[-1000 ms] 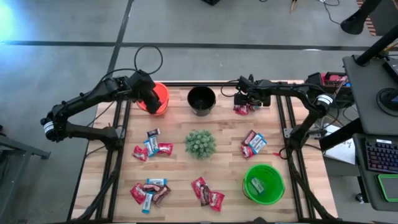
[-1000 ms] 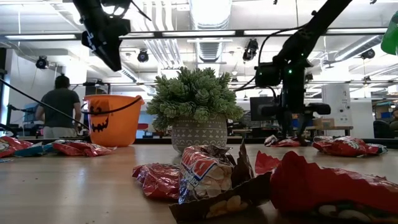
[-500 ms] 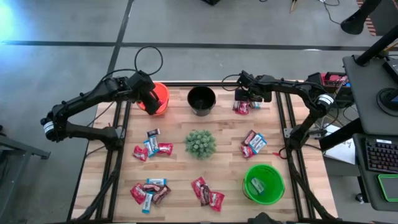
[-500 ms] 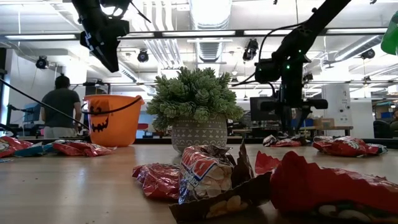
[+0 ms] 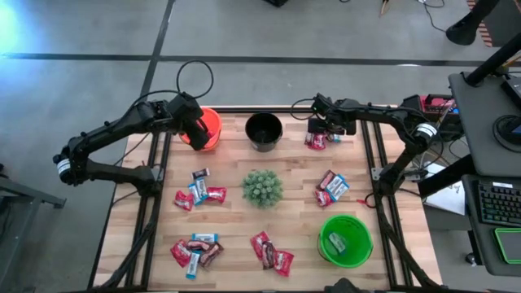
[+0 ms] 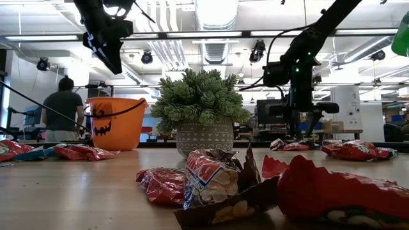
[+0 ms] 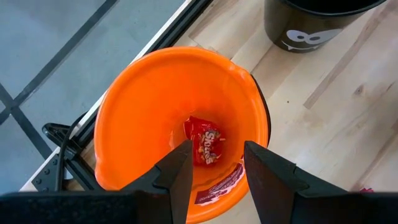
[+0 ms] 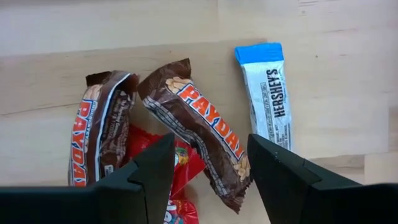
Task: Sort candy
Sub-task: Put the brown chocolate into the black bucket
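Wooden slats make up the table (image 5: 236,220), with candy scattered in small piles across it. At the far left corner the left gripper (image 7: 214,171) hangs over the orange bucket (image 7: 137,106), fingers parted and empty (a red candy (image 7: 206,142) lies at the bucket's bottom). Beside it stands a black bucket (image 5: 264,130). Farther right, the right gripper (image 8: 210,168) hovers with jaws spread over two brown candies (image 8: 199,130), a red one and a blue-and-white candy (image 8: 268,93).
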You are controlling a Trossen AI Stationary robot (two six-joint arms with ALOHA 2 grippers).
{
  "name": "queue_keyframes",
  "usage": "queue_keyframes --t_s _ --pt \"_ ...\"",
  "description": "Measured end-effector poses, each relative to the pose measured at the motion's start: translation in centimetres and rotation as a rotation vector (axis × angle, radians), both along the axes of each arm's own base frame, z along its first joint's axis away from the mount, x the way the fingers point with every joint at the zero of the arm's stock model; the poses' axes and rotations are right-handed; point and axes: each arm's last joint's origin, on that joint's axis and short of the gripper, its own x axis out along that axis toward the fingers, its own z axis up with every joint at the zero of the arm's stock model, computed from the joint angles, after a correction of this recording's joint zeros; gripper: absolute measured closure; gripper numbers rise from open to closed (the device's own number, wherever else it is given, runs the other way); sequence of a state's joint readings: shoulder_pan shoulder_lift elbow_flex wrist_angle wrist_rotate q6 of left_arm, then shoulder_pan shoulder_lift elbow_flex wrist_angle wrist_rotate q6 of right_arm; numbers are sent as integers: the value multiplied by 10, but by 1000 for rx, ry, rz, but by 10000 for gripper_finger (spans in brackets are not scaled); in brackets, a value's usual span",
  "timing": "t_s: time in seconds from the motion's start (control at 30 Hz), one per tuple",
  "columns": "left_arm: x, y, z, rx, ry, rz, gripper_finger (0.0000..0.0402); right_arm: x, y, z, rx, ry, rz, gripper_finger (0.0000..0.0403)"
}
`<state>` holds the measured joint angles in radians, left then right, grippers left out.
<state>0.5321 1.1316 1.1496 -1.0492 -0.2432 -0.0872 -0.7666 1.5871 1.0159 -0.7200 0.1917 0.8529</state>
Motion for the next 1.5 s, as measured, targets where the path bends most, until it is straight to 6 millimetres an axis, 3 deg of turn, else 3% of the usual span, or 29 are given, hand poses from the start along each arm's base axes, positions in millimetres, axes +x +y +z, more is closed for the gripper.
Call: queue_keyframes --t_s 1.03,1.2,1.5 --pt "1 -1 0 -19 -12 -14 276 -8 9 -21 17 -20 -89 220" --pt "1 -1 0 -19 -12 -14 276 -7 8 -21 12 -26 -91 243" --pt "1 -1 0 -42 -24 -29 276 -8 9 -22 12 -29 -109 318"
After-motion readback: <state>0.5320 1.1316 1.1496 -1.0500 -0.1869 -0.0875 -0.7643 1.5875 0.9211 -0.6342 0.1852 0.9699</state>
